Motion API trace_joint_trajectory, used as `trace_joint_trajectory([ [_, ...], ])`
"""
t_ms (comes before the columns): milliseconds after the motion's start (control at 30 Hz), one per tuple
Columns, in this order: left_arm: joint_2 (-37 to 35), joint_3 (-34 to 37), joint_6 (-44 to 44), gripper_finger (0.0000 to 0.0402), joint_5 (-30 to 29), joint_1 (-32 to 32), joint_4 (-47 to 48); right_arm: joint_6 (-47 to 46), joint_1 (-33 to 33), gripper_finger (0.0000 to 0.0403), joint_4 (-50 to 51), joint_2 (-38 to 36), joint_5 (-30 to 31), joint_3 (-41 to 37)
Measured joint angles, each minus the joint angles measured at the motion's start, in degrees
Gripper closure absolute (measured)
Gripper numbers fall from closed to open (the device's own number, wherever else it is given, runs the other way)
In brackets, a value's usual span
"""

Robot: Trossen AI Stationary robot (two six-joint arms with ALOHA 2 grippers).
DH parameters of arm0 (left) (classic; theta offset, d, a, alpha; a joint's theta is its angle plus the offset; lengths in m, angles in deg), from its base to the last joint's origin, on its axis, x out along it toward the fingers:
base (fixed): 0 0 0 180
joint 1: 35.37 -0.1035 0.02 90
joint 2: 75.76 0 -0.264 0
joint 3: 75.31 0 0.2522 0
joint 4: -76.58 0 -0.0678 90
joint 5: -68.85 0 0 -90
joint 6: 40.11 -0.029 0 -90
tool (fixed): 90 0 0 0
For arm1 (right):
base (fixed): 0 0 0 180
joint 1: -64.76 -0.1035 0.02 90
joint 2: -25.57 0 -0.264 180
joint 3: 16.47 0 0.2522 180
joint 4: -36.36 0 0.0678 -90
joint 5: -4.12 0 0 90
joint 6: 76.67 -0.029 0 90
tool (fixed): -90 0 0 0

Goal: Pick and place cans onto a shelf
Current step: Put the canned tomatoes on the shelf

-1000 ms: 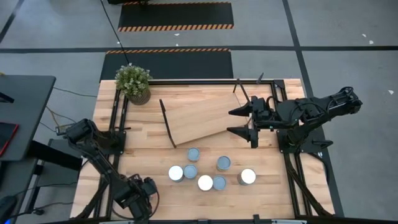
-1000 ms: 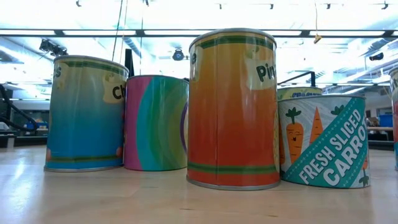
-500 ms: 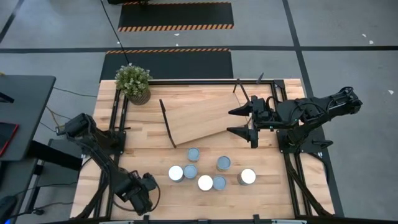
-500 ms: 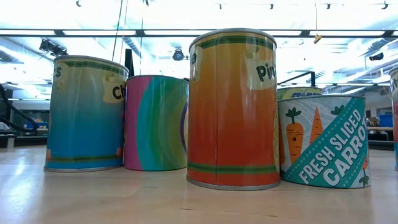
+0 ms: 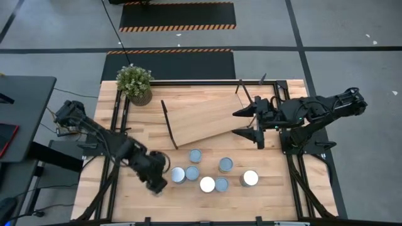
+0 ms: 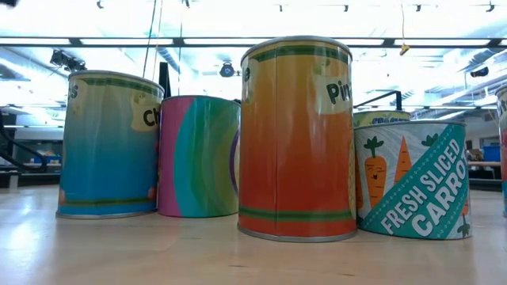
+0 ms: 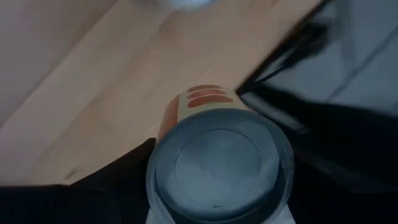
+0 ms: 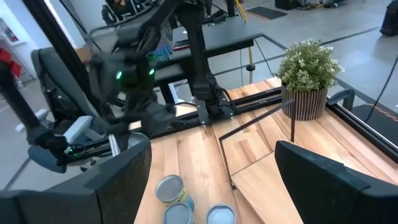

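Observation:
Several cans with pale or white tops stand upright in a cluster on the near half of the wooden table; the low view shows them close up. My left gripper is closed around a separate can left of the cluster, whose blue-grey top fills the left wrist view with one dark finger on each side. The shelf, a light-wood board with black frame ends, lies tilted at the far middle. My right gripper is open and empty over the shelf's right end. My left gripper's fingers stand on either side of the held can's wall, coming from the table's left and slanting down. They grip it. The can is held tilted above the table.
A potted green plant stands at the far left corner and also shows in the right wrist view. Black rails run along the left and right table sides. The other cans stand close to the right of the leftmost can.
My left gripper has swung from the table's near left corner toward the right and a little toward the far edge, lifting a can off the table. The other cans and the shelf have stayed in place.

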Motion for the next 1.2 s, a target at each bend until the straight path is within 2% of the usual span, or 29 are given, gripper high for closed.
trace_joint_trajectory([
  [200,1.3,-8.8,-3.2,0.0111,-5.6,-7.6,0.1,-0.7,-1.4,0.0054,2.2,-2.8,0.0,0.0],
  [333,4.8,-14.1,-8.2,0.0111,-6.6,-13.7,0.3,-0.8,-2.2,0.0054,2.2,-2.7,0.2,0.0],
  [500,12.8,-22.9,-17.6,0.0111,-6.7,-20.7,1.6,-1.6,-2.9,0.0054,2.4,-0.8,0.2,0.0],
  [833,28.8,-42.1,-34.5,0.0111,-5.2,-31.1,14.0,-1.2,-3.0,0.0054,3.3,-3.4,2.4,0.0],
  [1067,36.4,-44.9,-47.4,0.0111,-4.4,-37.9,20.3,-0.8,0.2,0.0054,7.7,-6.7,6.8,0.0],
  [1200,40.1,-44.9,-55.7,0.0111,-9.9,-40.4,24.0,-0.8,1.8,0.0054,8.7,-7.2,6.8,0.0],
])
